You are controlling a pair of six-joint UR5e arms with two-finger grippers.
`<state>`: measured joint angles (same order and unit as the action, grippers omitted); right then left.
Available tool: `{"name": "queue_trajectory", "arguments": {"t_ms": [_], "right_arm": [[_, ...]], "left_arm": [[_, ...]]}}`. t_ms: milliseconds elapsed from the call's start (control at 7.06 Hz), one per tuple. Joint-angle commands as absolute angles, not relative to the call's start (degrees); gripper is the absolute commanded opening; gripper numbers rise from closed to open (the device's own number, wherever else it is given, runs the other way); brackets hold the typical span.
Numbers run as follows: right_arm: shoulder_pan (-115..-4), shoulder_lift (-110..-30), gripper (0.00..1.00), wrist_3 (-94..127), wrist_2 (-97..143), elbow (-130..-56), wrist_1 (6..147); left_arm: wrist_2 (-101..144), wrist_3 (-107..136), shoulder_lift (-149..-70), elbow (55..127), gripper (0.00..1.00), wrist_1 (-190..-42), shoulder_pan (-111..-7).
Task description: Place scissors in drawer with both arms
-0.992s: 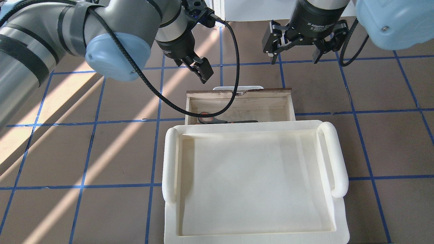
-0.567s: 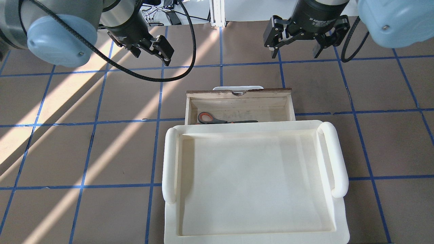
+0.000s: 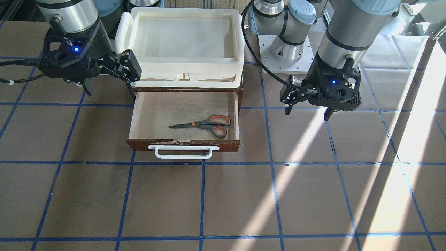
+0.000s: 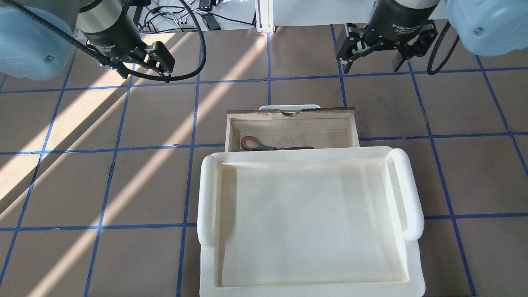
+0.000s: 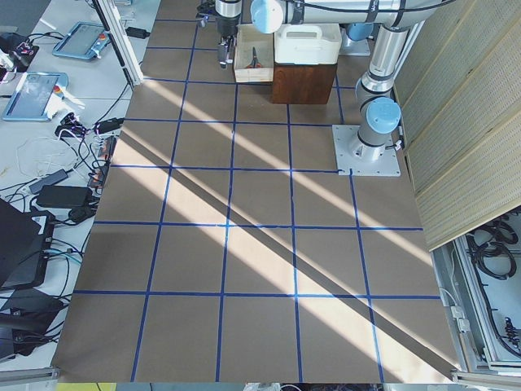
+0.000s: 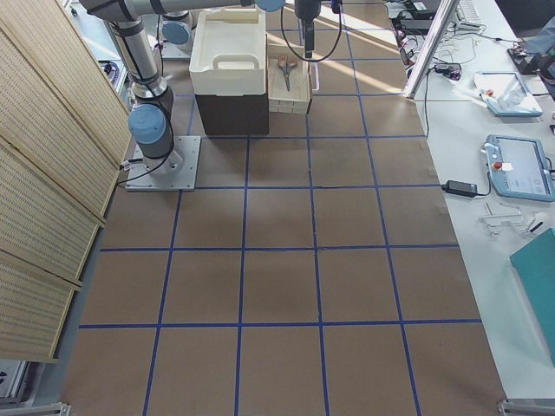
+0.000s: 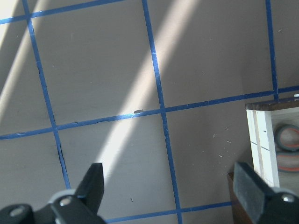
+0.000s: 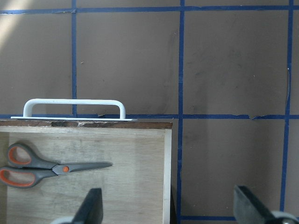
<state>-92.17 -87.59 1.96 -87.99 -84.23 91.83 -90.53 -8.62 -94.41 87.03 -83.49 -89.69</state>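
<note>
Scissors [image 3: 205, 124]: you'll find them flat on the floor of the drawer [image 3: 134, 118], blades closed, grey handles towards the bench's left edge and tips towards its right edge, in the same spot as 0.6 s ago

Drawer: pulled out, with its white bar handle [image 3: 183, 152] facing the operators' edge of the bench; it has not shifted over the last second

Left gripper [image 4: 144, 71]: fingers spread wide and holding nothing; a second ago it hung just past the drawer's front left corner, and you now see it carried off towards the bench's left edge, well apart from the drawer, over bare bench

Cable [image 4: 198, 62]: a second ago this black cable drooped across the drawer and hid part of the scissors; it now hangs clear of the drawer, so you see both handle loops

Right gripper [image 4: 371, 64]: fingers spread wide, holding nothing, up above the bench by the drawer's front right corner; it has moved only slightly towards the right edge

Tray [image 4: 208, 194]: the cream-white tray sits over the back of the drawer, unmoved
</note>
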Motion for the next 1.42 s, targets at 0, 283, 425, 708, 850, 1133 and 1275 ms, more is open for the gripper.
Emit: {"name": "queue_trajectory", "arguments": {"t_ms": [0,283,425,708,850,1133,1275], "right_arm": [[-90.4,-87.4,1.0,1.8,-88.2,-84.5,91.8],[-90.4,-87.4,1.0,2.0,-87.7,-84.7,91.7],[-90.4,-87.4,1.0,1.4,-88.1,-84.7,91.8],[-90.4,-87.4,1.0,1.9,-88.2,-84.8,91.8],[-90.4,-87.4,1.0,1.9,-88.4,-85.3,91.8],[-90.5,-87.4,1.0,2.1,-87.7,-85.4,91.6],[-90.6,-87.4,1.0,2.1,-87.8,-85.4,91.6]], "left_arm": [[-91.0,-5.3,-92.8,87.9,1.0,-85.1,-89.6],[-91.0,-4.9,-92.3,88.1,1.0,-85.2,-89.6],[-91.0,-3.9,-91.9,88.3,1.0,-85.2,-89.6],[-89.8,-3.0,-91.6,88.9,1.0,-85.3,-89.2],[-88.3,-0.9,-91.5,89.8,1.0,-85.1,-87.9],[-88.5,-0.6,-91.1,90.2,1.0,-85.1,-87.5],[-88.4,-0.5,-91.1,90.2,1.0,-85.1,-87.5]]}}
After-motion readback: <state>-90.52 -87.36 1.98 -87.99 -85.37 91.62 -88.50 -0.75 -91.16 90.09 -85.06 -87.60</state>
